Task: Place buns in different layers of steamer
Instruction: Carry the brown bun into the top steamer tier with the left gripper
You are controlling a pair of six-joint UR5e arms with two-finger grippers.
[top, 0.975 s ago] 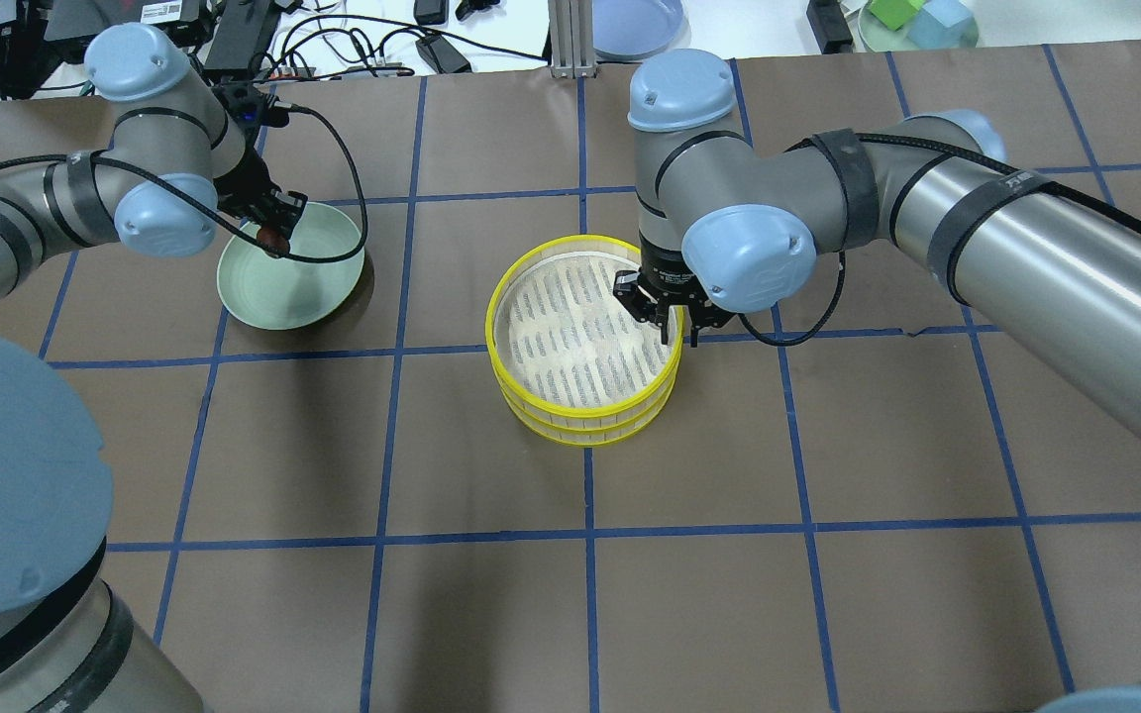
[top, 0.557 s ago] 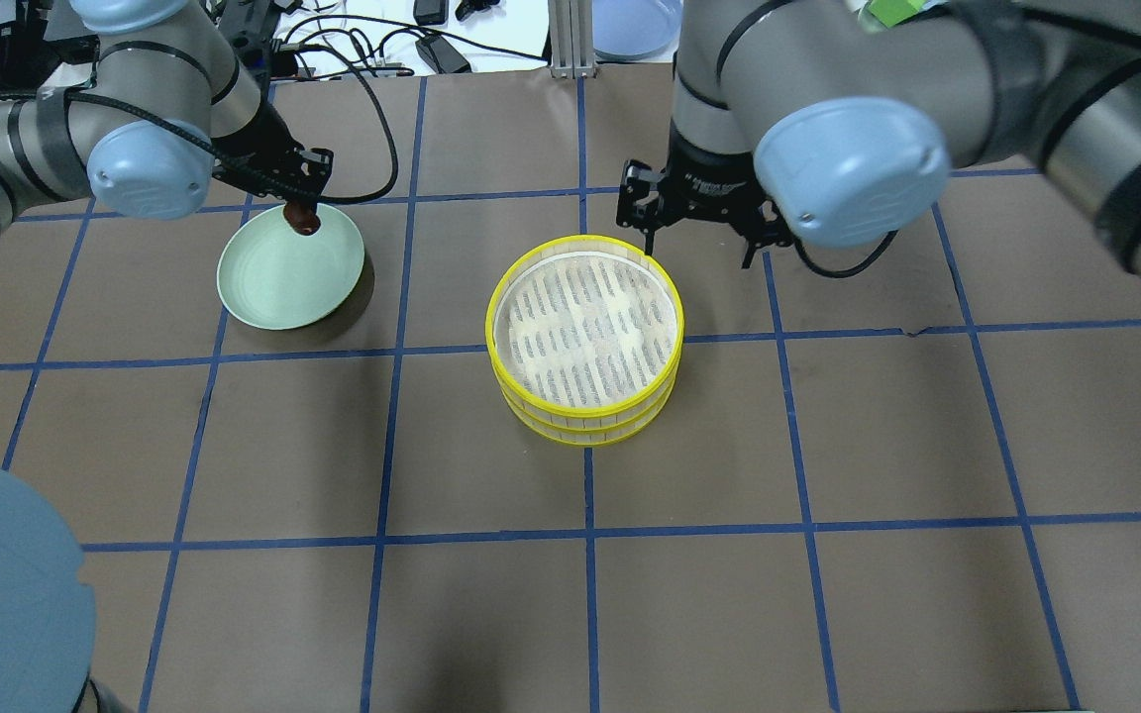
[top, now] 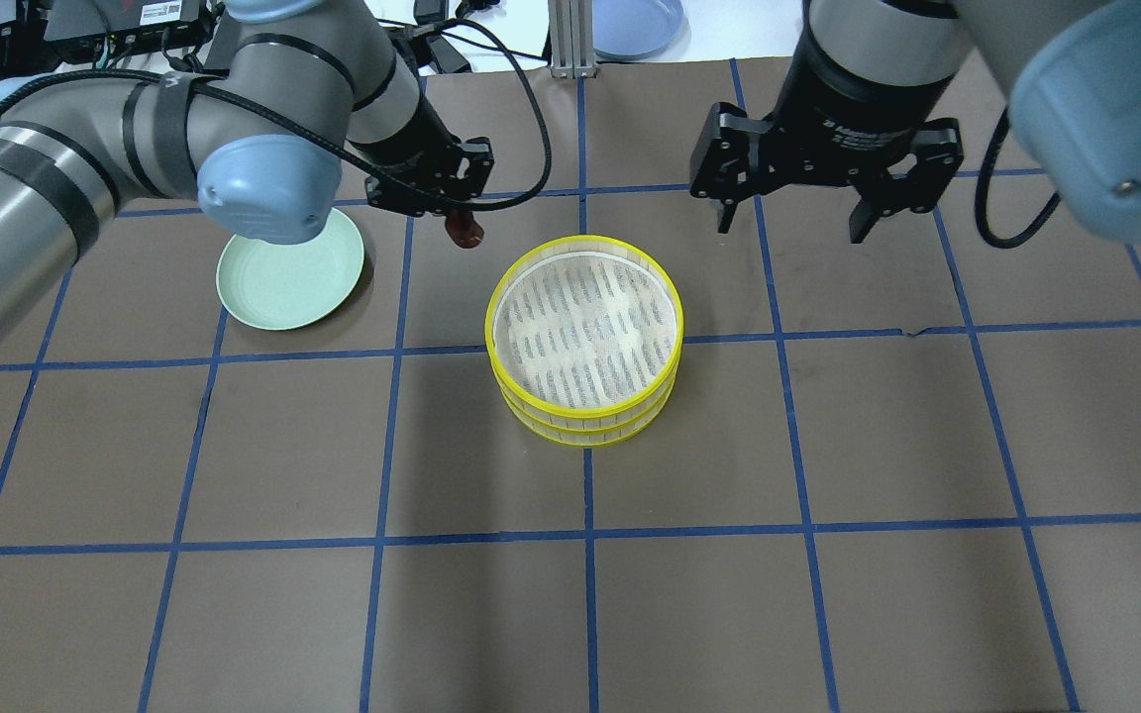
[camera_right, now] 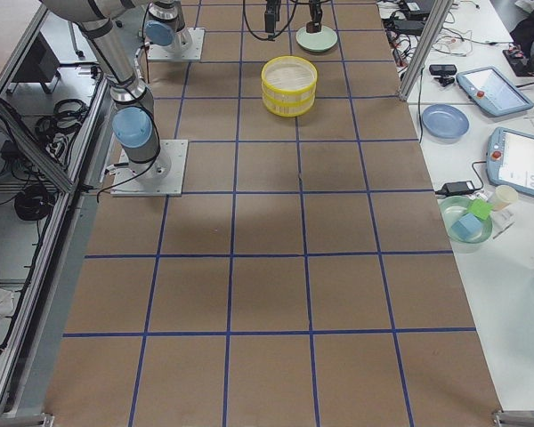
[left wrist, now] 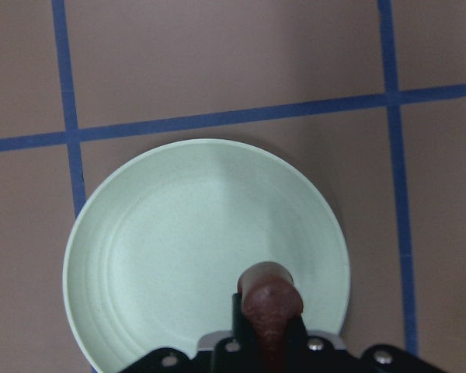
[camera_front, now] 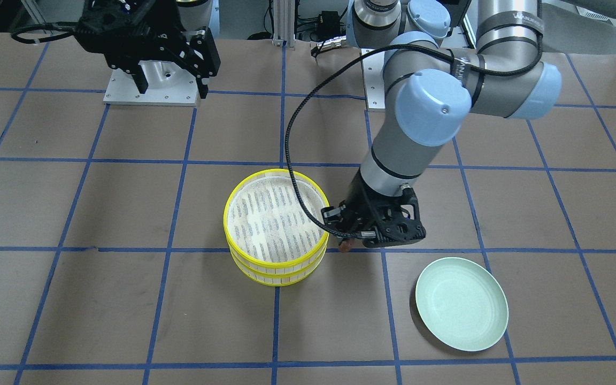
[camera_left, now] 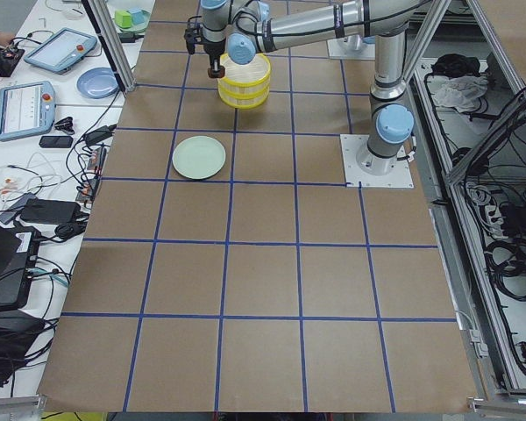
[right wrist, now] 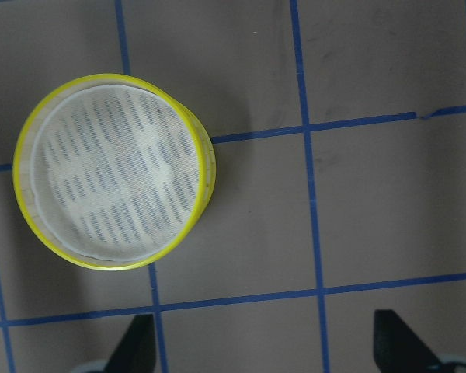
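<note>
Silver-grey tubular metal arms [top: 6,218] carry pale blue round joint caps [top: 268,188]. Black straps [top: 159,119] bind a looping black cable [camera_front: 286,141] alongside.

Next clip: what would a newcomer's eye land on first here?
The yellow-rimmed steamer stack sits mid-table, its top tray empty. Close beside it the left gripper holds the dark reddish-brown bun aloft, between the stack and the empty pale green plate. The right gripper hangs open, raised beyond the stack.

L arm [top: 135,149] reaches fwd & inward, wrist angled down, L hand [top: 459,216] pinched shut on dark brown bun [top: 466,233]. R arm [top: 1076,79] held high, R hand [top: 793,220] pointing down, fingers spread wide.
</note>
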